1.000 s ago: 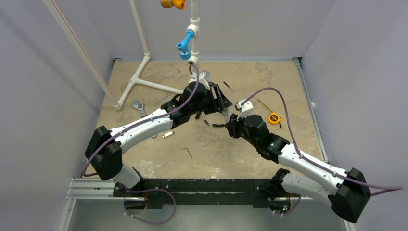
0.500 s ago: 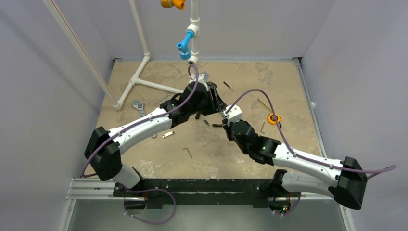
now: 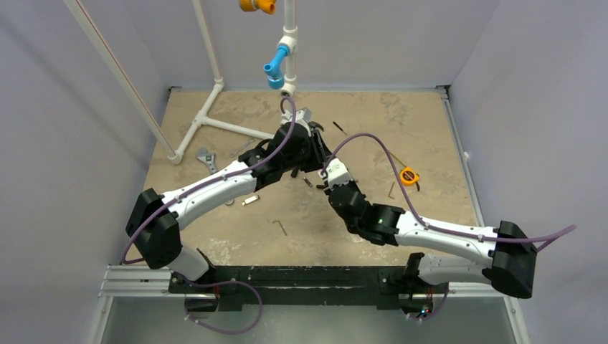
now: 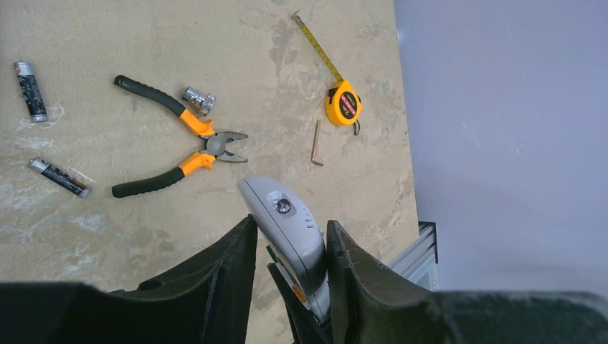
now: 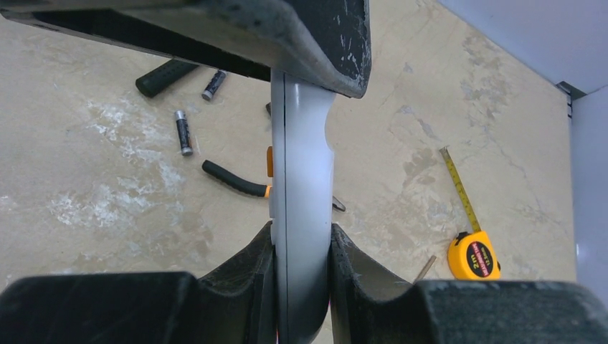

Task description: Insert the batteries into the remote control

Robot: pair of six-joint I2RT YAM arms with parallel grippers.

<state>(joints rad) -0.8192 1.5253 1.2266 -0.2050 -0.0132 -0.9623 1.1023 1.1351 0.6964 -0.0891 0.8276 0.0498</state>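
Note:
The white remote control (image 4: 290,229) is held above the table between both grippers. My left gripper (image 4: 290,223) has its fingers on both sides of the remote's end. My right gripper (image 5: 302,231) is shut on the other end of the remote (image 5: 301,186), edge-on in that view. In the top view the left gripper (image 3: 319,154) and the right gripper (image 3: 326,170) meet at the table's middle and hide the remote. Two dark batteries (image 4: 31,90) (image 4: 60,178) lie on the table, apart from each other. They also show in the right wrist view (image 5: 183,132) (image 5: 214,84).
Orange-and-black pliers (image 4: 179,147) and a silver socket (image 4: 198,100) lie below the grippers. A yellow tape measure (image 3: 409,175) and a hex key (image 3: 391,190) lie to the right. A wrench (image 3: 206,159), white pipes (image 3: 208,118) and another hex key (image 3: 280,227) are on the left and front.
My right arm has turned its gripper beside the left gripper at the remote. The left arm has hardly moved.

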